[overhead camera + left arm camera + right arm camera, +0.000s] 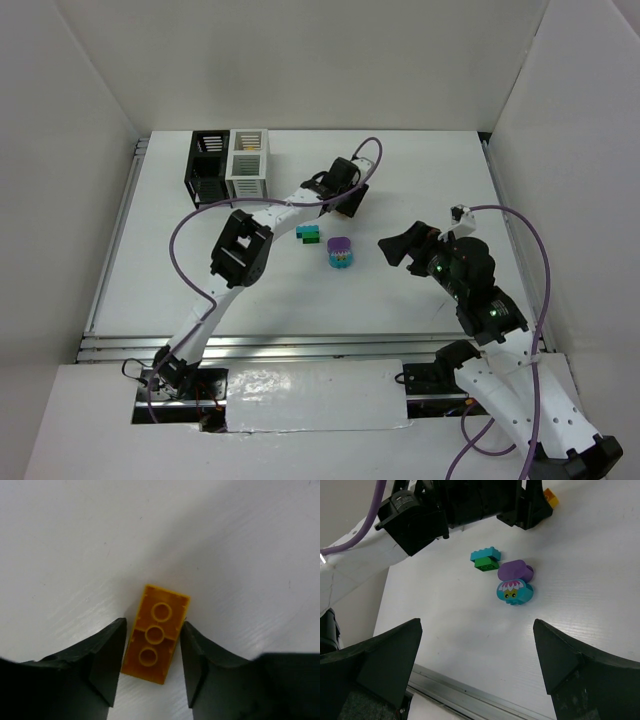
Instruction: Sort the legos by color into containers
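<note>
Top view: the left gripper point(348, 204) is down at the desk point(430, 170), at 1 to 2 o'clock from a teal-on-green lego stack point(308, 234). The black bin point(205, 166) and white bin point(248, 164) stand joined at 11 o'clock. The right gripper point(398, 247) hangs at 3 o'clock from a purple-and-teal lego point(341, 251).

Left wrist: an orange lego point(156, 634) lies underside up on the desk, skewed between narrowly parted fingers point(107, 655). Can't tell if they're pinching it.

Right wrist: fingers point(375, 665) spread wide, holding nothing; both lego pieces at 12 o'clock.
</note>
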Controlling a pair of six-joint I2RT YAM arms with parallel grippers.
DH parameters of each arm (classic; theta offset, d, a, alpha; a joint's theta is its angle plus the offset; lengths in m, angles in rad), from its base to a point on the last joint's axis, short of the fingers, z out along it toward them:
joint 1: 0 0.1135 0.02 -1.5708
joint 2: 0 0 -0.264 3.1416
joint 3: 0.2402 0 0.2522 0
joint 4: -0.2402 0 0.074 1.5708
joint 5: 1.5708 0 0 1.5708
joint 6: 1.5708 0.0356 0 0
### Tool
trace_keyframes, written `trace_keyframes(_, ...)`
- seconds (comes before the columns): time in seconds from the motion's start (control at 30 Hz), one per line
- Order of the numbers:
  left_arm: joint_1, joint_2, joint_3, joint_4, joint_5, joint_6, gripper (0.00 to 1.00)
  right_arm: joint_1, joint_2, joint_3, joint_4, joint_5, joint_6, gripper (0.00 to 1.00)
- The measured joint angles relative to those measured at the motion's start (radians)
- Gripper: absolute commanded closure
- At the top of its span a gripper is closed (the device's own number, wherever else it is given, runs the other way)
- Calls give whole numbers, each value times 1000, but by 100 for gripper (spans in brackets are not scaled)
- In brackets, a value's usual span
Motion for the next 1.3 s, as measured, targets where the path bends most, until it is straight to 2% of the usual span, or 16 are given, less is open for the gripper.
trace_keyframes(0.07, 0, 2, 3, -9, 9, -5, 60, 0, 0, 0, 0, 0, 0, 0)
trace_keyframes(0.13, 0, 2, 3, -11, 14, -1, 68, 0, 0, 0, 0, 0, 0, 0)
trace_keyframes(0.23, 0, 2, 3, -14, 15, -1, 100, 0, 1, 0, 1, 0, 0, 0)
trace_keyframes(0.33, 0, -12, -18, -1, 10, -2, 100, 0, 2, 0, 1, 0, -1, 0)
trace_keyframes(0.4, 0, -63, -100, 16, -1, -4, 100, 0, 3, 0, 1, -1, -2, 0)
trace_keyframes(0.57, 7, -269, -311, 66, -70, -17, 100, 0, 8, 0, 6, -5, -3, 0)
trace_keyframes(0.67, 21, -418, -391, 159, -130, -20, 100, -1, 7, 0, 8, -15, -4, 0)
trace_keyframes(0.87, 111, -611, -380, 294, -233, -27, 100, -3, 5, 0, 8, -24, -15, 0)
trace_keyframes(1.07, 242, -623, -341, 297, -303, -43, 100, -4, -6, 0, 7, -27, -22, 0)
trace_keyframes(1.3, 336, -545, -320, 330, -362, -48, 100, -4, -3, 0, 7, -40, -21, 0)
